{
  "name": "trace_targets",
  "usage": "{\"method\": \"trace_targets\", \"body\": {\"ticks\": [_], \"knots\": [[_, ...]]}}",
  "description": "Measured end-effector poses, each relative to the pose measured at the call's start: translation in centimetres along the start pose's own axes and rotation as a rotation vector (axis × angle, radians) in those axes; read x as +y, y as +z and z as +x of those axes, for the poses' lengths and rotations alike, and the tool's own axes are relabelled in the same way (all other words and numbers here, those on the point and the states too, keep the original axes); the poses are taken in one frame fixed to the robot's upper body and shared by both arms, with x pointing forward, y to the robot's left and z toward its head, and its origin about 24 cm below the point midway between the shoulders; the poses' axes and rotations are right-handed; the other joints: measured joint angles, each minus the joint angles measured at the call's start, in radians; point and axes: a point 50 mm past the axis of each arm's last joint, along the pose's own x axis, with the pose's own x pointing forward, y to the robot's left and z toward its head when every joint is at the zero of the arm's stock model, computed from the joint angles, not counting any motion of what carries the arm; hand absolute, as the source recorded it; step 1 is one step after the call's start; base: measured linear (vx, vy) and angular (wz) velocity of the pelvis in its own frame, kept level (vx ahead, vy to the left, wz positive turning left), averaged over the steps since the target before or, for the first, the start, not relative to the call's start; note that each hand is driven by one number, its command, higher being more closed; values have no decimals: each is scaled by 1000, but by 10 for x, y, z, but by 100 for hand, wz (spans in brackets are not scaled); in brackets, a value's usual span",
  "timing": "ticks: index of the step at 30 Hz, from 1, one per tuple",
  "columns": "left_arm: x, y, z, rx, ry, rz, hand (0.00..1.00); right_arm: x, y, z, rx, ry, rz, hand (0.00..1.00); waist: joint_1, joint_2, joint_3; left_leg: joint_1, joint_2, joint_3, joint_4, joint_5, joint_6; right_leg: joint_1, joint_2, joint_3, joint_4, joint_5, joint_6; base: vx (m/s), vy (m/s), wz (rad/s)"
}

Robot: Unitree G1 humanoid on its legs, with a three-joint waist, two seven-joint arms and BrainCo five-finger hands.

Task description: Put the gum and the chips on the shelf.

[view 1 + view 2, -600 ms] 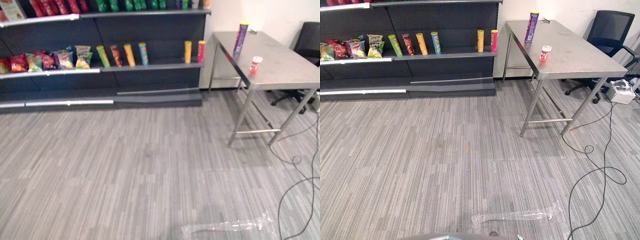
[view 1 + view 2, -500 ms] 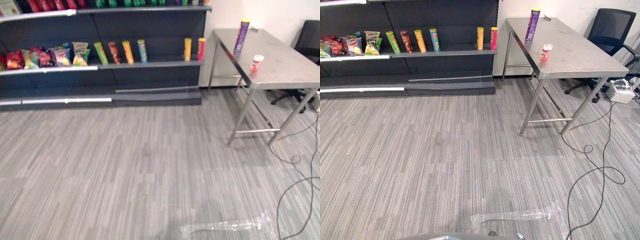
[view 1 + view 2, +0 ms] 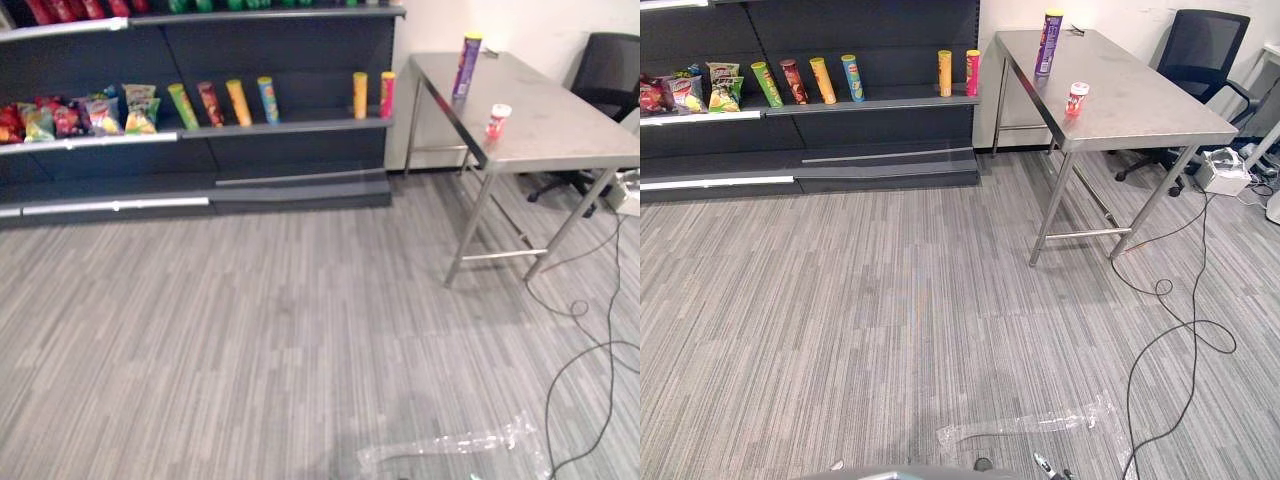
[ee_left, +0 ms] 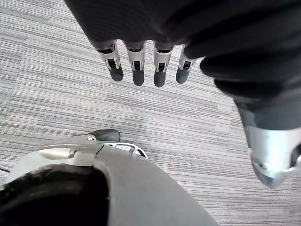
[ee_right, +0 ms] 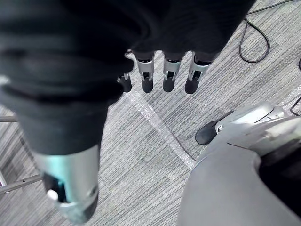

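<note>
Tall purple chips can (image 3: 1050, 42) and small white-capped gum tub (image 3: 1077, 98) stand untouched along the steel table's (image 3: 1140, 110) left edge. The left hand (image 4: 138, 70) and right hand (image 5: 147, 75) hang slack and empty. Walking to the table likely comes next.

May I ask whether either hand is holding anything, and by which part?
Nothing is held. The left hand and the right hand hang open above the carpet; the chips can and gum jar stand on the table.

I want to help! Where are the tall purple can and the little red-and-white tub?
tall purple can (image 3: 1049, 45), right eye view, middle of its side.
little red-and-white tub (image 3: 1077, 100), right eye view, its front.
</note>
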Motion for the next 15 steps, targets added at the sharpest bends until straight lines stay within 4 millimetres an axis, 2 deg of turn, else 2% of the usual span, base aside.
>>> {"method": "trace_targets", "body": {"ticks": [9, 15], "knots": [[0, 0, 0, -1, 7, -3, 0, -1, -2, -1, 2, -14, 43, 0, 0, 1, -3, 4, 4, 6, -16, 3, 2, -1, 8, 3, -10, 1, -2, -3, -40, -2], [1, 1, 0, -2, 10, -11, 0, -1, -4, -1, 1, -18, 116, 0, 1, 0, -4, 5, 10, 16, -13, -6, -13, 6, 13, 2, -18, 2, -2, 22, -38, -3]]}}
